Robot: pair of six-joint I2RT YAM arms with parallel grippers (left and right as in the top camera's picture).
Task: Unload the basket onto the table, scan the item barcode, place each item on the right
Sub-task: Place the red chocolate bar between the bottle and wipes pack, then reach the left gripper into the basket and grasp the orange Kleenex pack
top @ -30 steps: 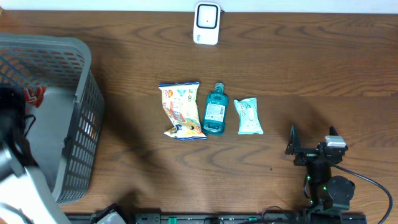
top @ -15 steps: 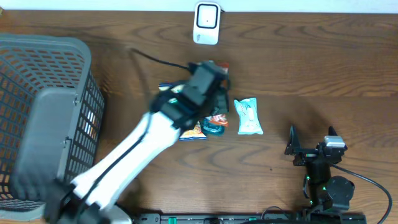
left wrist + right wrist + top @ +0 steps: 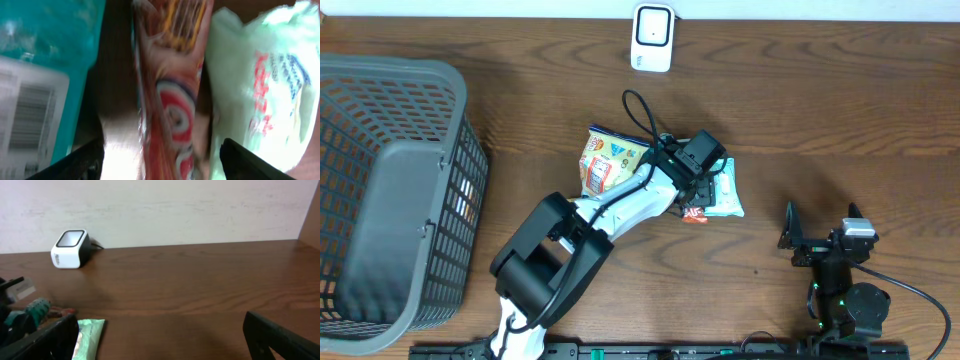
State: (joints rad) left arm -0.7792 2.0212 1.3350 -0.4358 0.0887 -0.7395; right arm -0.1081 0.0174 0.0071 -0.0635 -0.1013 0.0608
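Since the earlier frame the left arm has swung from the grey mesh basket (image 3: 395,68) to the goods row. Left gripper (image 3: 162,149) — jaws apart — straddles the red-and-orange foil snack packet (image 3: 172,75), its long axis running straight ahead between teal bottle (image 3: 45,60) and pale-green wipes pack (image 3: 260,85); right gripper (image 3: 162,336), agape, stands farther.

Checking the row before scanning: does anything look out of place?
No. A red snack packet is lying in the row between the teal bottle and the green wipes pack, in its own spot. The open left gripper straddles it.
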